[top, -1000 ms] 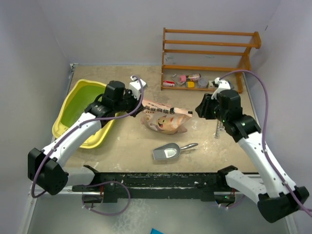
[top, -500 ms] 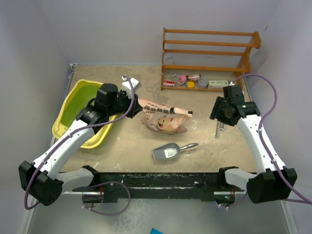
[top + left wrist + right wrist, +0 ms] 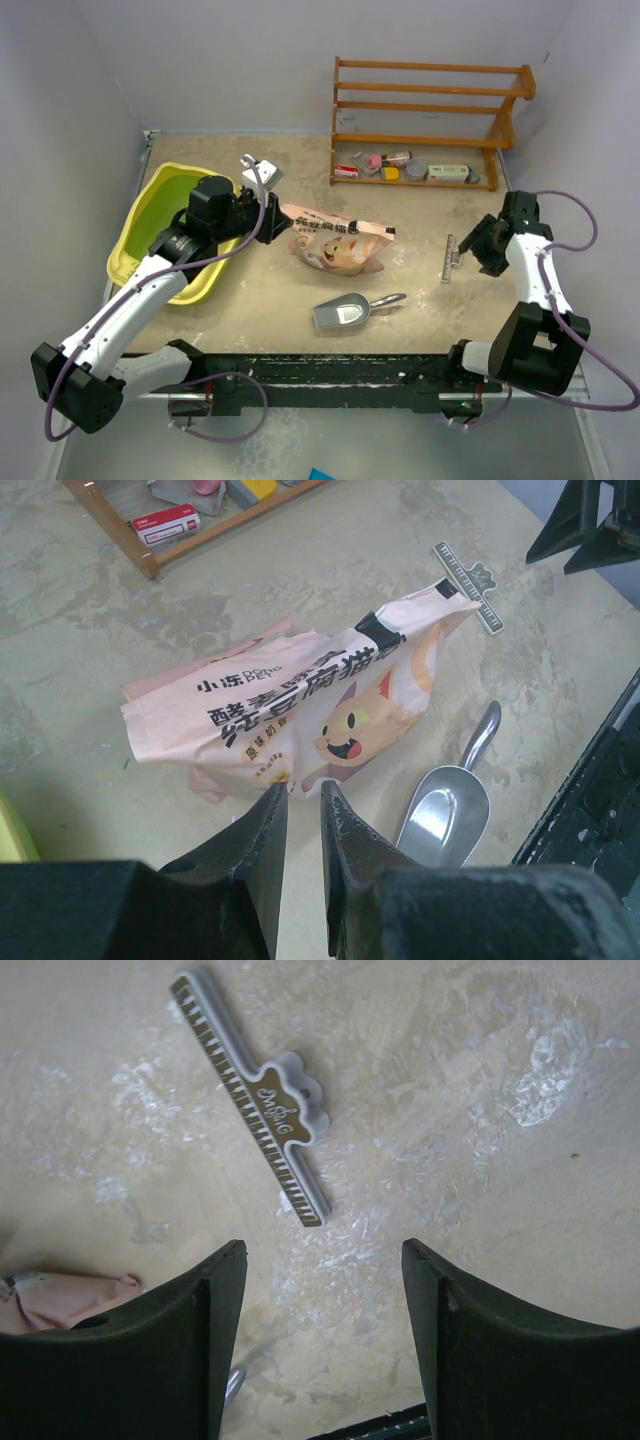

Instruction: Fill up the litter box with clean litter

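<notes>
The yellow litter box stands at the table's left, its green inside partly hidden by my left arm. I make out no loose clean litter. A peach-pink bag with a cat picture stands upright mid-table. My left gripper hangs just short of the bag's left end, its jaws a narrow gap apart with nothing between them. My right gripper is wide open and empty at the far right, over bare table beside a grey toothed clip.
A silver metal scoop lies in front of the bag. A wooden rack stands at the back right with small items on its lowest shelf. Walls close in on both sides.
My right arm swung right, away from the bag's end, and opened its jaws wide. The left gripper rose a little and parted slightly. The bag stands still.
</notes>
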`<state>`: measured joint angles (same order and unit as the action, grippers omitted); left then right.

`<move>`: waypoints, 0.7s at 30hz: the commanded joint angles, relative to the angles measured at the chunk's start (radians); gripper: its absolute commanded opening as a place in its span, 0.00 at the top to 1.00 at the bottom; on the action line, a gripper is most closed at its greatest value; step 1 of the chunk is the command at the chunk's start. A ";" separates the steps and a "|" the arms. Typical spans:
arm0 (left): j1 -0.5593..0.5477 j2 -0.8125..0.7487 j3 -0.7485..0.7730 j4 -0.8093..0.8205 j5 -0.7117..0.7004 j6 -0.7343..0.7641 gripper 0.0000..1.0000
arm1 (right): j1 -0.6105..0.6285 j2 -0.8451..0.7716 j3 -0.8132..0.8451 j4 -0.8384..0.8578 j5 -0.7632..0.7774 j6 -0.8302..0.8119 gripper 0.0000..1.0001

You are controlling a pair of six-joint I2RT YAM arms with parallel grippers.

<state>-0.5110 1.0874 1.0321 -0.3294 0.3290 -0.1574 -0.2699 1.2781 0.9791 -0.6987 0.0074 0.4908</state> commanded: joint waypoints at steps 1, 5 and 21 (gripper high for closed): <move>0.006 -0.029 -0.007 0.044 -0.021 -0.001 0.76 | -0.061 -0.002 -0.079 0.150 -0.065 0.088 0.36; 0.005 -0.021 -0.013 0.038 -0.060 0.009 0.76 | -0.078 0.069 -0.089 0.243 -0.113 0.088 0.45; 0.005 0.053 0.005 0.022 -0.035 0.017 0.77 | -0.085 0.288 -0.084 0.373 -0.227 0.014 0.64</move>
<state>-0.5110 1.1446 1.0203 -0.3351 0.2878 -0.1463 -0.3492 1.5707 0.9031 -0.3813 -0.1814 0.5213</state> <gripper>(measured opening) 0.231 0.400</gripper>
